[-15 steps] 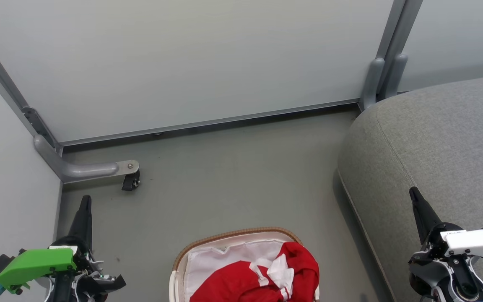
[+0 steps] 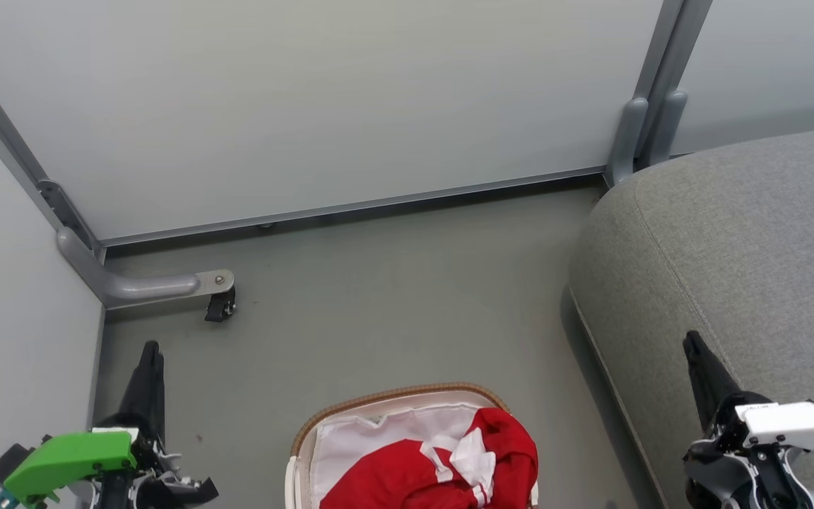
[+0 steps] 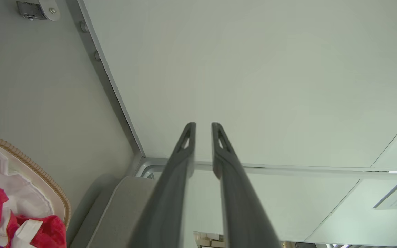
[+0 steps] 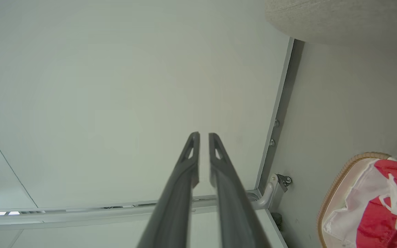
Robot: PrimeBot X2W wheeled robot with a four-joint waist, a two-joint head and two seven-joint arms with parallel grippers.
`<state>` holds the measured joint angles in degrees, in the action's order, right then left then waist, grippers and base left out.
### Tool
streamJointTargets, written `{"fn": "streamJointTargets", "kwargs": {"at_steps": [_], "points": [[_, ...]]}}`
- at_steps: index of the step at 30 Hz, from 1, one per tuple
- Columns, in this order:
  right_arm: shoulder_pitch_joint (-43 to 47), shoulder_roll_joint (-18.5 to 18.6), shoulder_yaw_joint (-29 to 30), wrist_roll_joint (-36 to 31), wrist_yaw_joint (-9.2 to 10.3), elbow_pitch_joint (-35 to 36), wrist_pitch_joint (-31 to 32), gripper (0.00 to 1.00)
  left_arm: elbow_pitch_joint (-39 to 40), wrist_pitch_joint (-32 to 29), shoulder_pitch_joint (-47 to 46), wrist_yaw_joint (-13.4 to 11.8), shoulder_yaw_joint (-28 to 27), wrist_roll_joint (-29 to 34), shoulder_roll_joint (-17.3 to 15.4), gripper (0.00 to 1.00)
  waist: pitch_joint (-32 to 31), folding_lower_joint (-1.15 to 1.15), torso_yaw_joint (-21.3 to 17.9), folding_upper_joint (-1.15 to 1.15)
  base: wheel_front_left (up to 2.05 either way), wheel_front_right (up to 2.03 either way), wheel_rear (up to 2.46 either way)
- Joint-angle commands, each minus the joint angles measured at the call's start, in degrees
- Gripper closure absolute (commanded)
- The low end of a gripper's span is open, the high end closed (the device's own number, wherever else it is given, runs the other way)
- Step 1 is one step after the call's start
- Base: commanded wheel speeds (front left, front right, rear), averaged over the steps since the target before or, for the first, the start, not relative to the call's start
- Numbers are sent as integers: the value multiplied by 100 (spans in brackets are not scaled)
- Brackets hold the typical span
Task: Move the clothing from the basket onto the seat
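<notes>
The clothing (image 2: 421, 474) is a bright red heap with white bands lying in the basket (image 2: 393, 393), which has a tan woven rim and a white liner and sits on the floor at the bottom centre. To its right rises the large grey seat (image 2: 732, 247). My left gripper (image 2: 151, 348) hangs over the floor left of the basket; its fingers (image 3: 188, 144) stand a narrow gap apart with nothing between them. My right gripper (image 2: 691, 336) hovers over the seat's front edge, its fingers (image 4: 191, 151) also slightly apart and empty. Both wrist views catch the clothing (image 4: 388, 206) at an edge.
Pale partition panels close off the back and the left. A grey metal foot with a black caster (image 2: 220, 305) juts onto the floor at the left. A grey post (image 2: 644, 134) stands by the seat's far corner. Bare grey floor (image 2: 393, 297) lies beyond the basket.
Both grippers have drawn back a little toward the bottom of the head view. The basket, clothing and seat have not moved.
</notes>
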<state>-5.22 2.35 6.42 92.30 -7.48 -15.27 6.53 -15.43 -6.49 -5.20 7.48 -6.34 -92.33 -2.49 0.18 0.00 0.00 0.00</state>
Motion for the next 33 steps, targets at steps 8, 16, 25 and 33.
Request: {"fn": "streamJointTargets", "kwargs": {"at_steps": [8,16,25,33], "points": [[112,-20,-81,-103,1,-92,-177,0,-49,177,106,0,244,46,9,0,4,0,0,0,0,0,0],[123,-10,-17,-462,1,-131,-396,0,24,395,129,0,433,260,3,0,8,0,4,0,0,0,0],[130,1,116,-1335,0,59,-617,0,184,614,105,1,550,820,-4,0,13,0,15,0,0,0,0],[162,11,113,-2466,0,350,-802,0,397,800,41,1,671,1797,-10,0,21,0,33,0,0,0,0]]}}
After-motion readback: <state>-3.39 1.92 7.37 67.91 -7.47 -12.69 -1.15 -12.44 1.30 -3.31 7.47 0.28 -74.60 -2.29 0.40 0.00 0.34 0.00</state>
